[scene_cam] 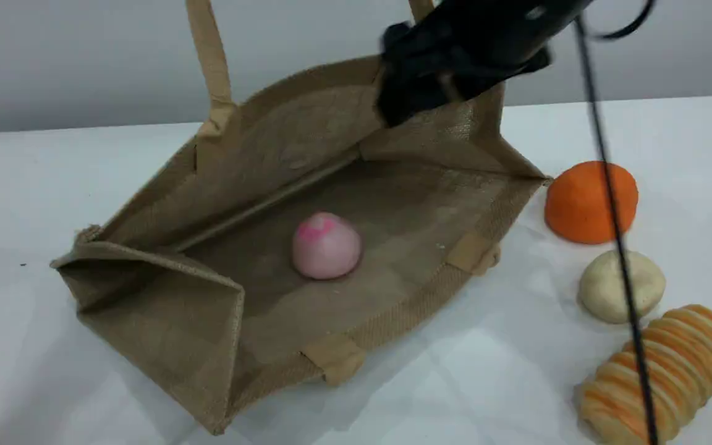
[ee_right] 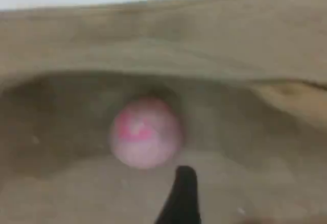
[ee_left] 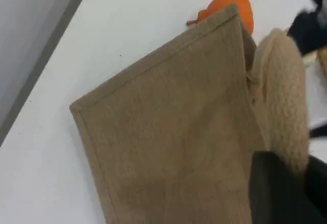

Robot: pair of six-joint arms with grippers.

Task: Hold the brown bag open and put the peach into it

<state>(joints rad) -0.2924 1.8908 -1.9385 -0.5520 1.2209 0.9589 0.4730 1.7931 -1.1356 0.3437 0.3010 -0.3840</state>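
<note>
Now, peach [scene_cam: 326, 246] inside brown bag [scene_cam: 164, 309].

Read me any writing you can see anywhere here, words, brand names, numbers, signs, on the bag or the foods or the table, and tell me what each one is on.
None: no readable text, label, brand, number or sign shows in any view.
brown bag: plain woven fabric, inside and out, no print.
peach: only a magenta blotch, not writing.
orange ball, cream lump, striped bread roll: unmarked.
The right wrist view is blurred, yet nothing resembling lettering appears.
</note>
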